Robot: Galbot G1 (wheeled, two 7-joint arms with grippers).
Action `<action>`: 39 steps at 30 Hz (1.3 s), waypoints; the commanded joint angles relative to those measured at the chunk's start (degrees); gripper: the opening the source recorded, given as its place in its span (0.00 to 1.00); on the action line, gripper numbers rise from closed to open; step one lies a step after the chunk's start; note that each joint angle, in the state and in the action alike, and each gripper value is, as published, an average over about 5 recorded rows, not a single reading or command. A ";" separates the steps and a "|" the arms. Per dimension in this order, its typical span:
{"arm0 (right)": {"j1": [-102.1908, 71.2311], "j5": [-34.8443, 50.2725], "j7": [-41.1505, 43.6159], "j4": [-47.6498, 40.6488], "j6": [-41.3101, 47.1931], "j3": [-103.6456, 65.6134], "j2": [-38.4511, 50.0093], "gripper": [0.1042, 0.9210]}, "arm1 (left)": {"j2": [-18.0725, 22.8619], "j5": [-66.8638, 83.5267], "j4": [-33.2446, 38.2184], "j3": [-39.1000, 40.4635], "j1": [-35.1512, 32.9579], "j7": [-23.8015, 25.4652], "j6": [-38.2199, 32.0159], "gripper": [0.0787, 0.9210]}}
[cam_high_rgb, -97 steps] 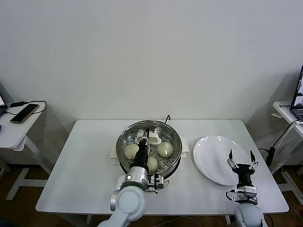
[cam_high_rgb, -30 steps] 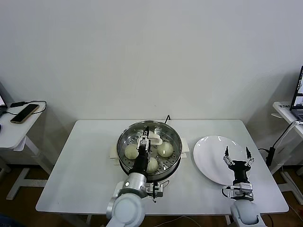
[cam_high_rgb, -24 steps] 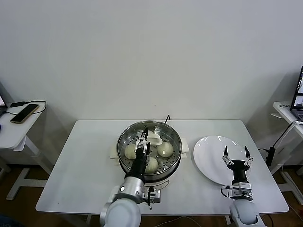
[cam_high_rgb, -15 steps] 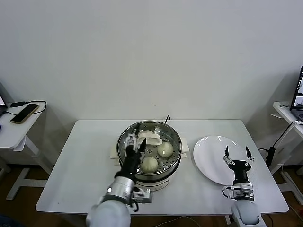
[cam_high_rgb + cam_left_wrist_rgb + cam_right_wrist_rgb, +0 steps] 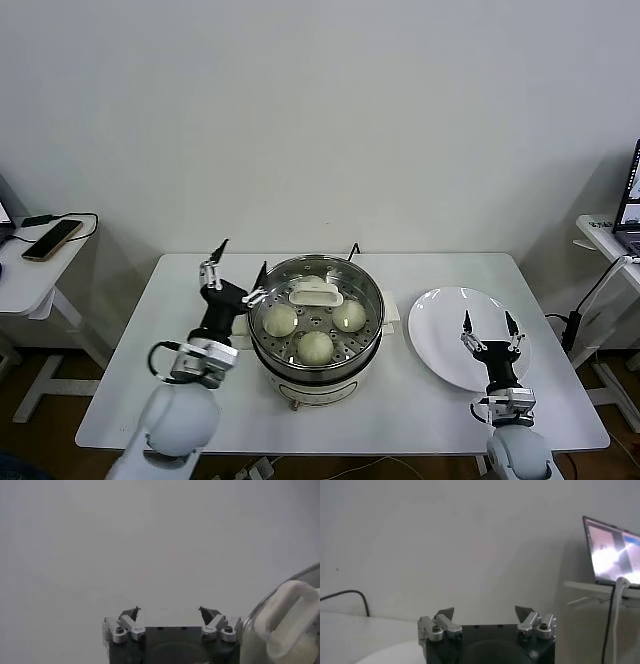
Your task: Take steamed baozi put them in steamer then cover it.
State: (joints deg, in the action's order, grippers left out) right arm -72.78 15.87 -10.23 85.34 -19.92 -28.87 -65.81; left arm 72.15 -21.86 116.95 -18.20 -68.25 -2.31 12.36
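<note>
Head view: steamer (image 5: 316,318) apparently beside left fingers (image 5: 213,262).

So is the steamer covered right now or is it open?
Covered. The glass lid sits on the steamer, its cream handle centred on top, with three baozi visible through the glass.

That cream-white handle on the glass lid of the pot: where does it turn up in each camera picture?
Head view: the handle sits mid-picture on the cover, which lies on the steamer at the table's middle.
Left wrist view: the handle fills the lower right corner, beside the open left gripper.
Right wrist view: not in it.
Shared landmark: the left gripper, which in the head view stands just left of the steamer.
</note>
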 commanded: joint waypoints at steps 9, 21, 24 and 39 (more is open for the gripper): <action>-3.05 7.90 6.09 2.90 1.46 -1.40 -0.03 0.88 | 0.98 24.67 -15.96 -11.73 -4.58 0.90 -20.38 0.88; -3.51 7.47 5.91 3.03 1.51 -1.18 -0.09 0.88 | 1.40 22.99 -16.98 -12.06 -5.99 0.97 -23.42 0.88; -3.85 7.37 5.85 3.08 1.50 -1.26 -0.07 0.88 | 1.49 22.85 -16.81 -12.09 -6.39 0.99 -23.66 0.88; -5.77 7.05 5.88 4.07 2.35 -2.10 -0.34 0.88 | 1.51 22.08 -17.09 -12.74 -7.82 1.07 -24.56 0.88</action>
State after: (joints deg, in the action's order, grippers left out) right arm -78.01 22.77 -4.50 89.05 -17.93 -30.78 -66.08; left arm 73.75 -0.20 100.66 -30.46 -75.57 -1.31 -11.04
